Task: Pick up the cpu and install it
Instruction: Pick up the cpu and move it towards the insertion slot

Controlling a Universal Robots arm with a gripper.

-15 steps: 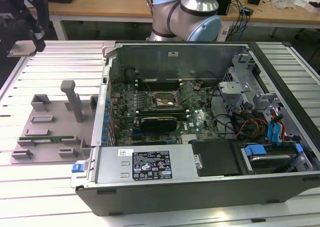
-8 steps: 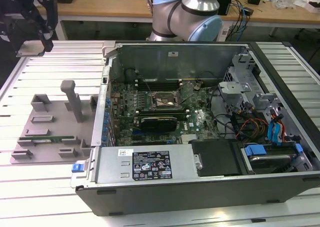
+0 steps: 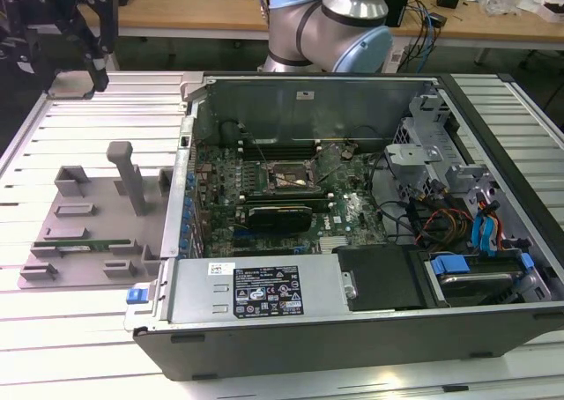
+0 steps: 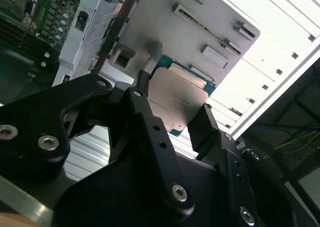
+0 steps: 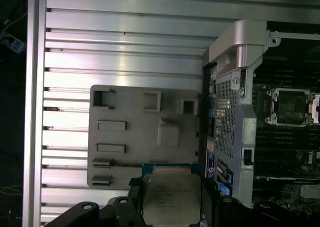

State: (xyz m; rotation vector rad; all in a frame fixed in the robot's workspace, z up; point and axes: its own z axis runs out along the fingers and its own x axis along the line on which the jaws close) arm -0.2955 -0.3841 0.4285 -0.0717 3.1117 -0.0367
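The black two-fingered gripper (image 4: 174, 99) is closed on the cpu (image 5: 171, 199), a small flat square chip with a silvery-grey metal top plate on a green board. Its black fingers (image 4: 150, 122) pinch two opposite edges, and the chip is held in the air with its metal face towards both wrist cameras.

Beyond the chip in the first wrist view lies a flat grey plastic fixture plate (image 5: 130, 137) with raised blocks and slots. It rests on the ribbed aluminium table (image 5: 125, 52).

In the exterior view the gripper hangs at about ten o'clock from the open black tower computer case (image 3: 352, 347), which lies on its side. The fixture plate sits at nine o'clock, just beside the case wall. Inside the case, near the middle of the green motherboard (image 3: 352, 211), is the silvery metal rectangular socket frame (image 3: 286, 178). At twelve o'clock, behind the case, stands the silver and pale blue robot arm (image 3: 335, 21), with a wooden desk (image 3: 203, 8) farther back.
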